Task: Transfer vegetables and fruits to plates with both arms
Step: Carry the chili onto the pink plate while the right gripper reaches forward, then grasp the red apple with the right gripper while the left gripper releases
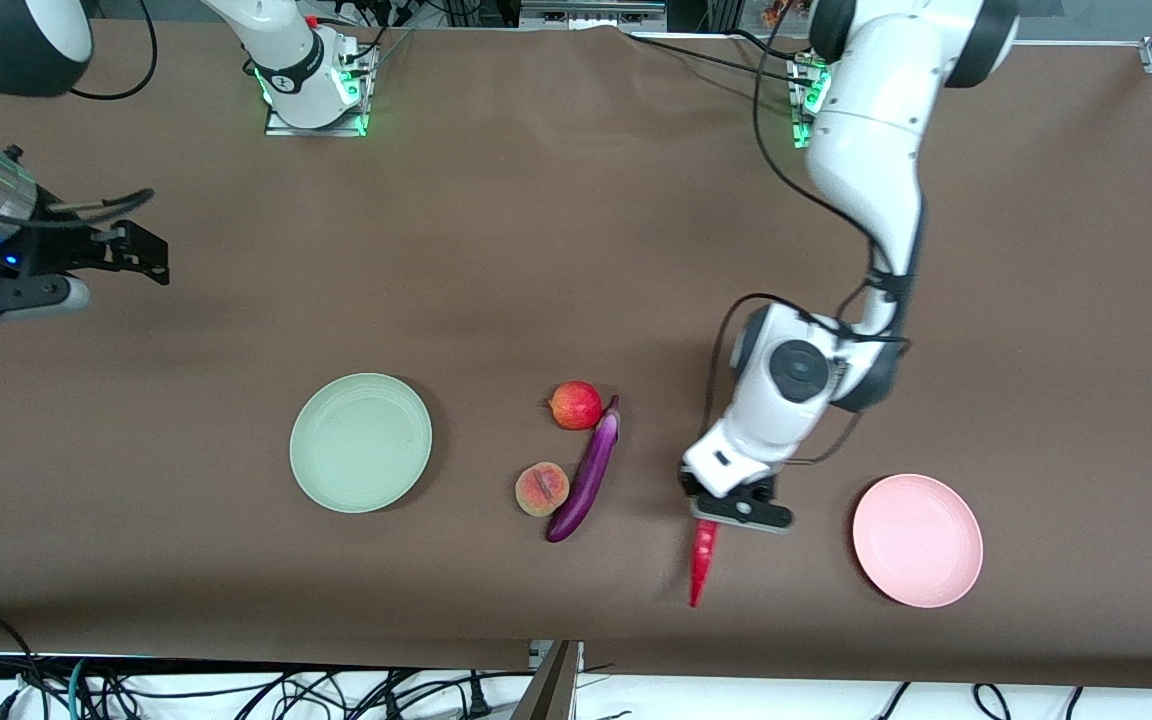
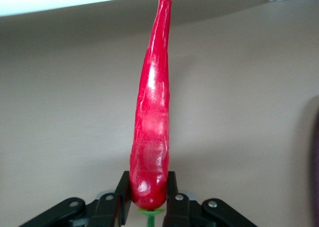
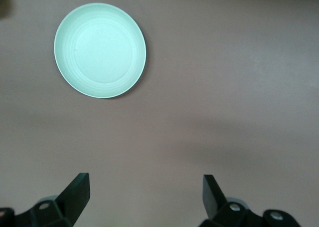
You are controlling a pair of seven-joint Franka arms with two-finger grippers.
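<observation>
My left gripper (image 1: 728, 512) is shut on the stem end of the red chili pepper (image 1: 703, 562), low over the table between the eggplant and the pink plate (image 1: 918, 540). In the left wrist view the fingers (image 2: 172, 189) pinch the chili (image 2: 152, 117) just above its green stem. The purple eggplant (image 1: 588, 478), the round red fruit (image 1: 575, 405) and the peach (image 1: 542, 489) lie together mid-table. The green plate (image 1: 361, 442) is bare, toward the right arm's end. My right gripper (image 1: 141, 252) is open and empty, high over that end; its wrist view (image 3: 144, 192) shows the green plate (image 3: 99, 50).
Brown cloth covers the table. Its edge nearest the front camera runs just below the chili's tip, with loose cables under it. The arm bases stand along the table's other long edge.
</observation>
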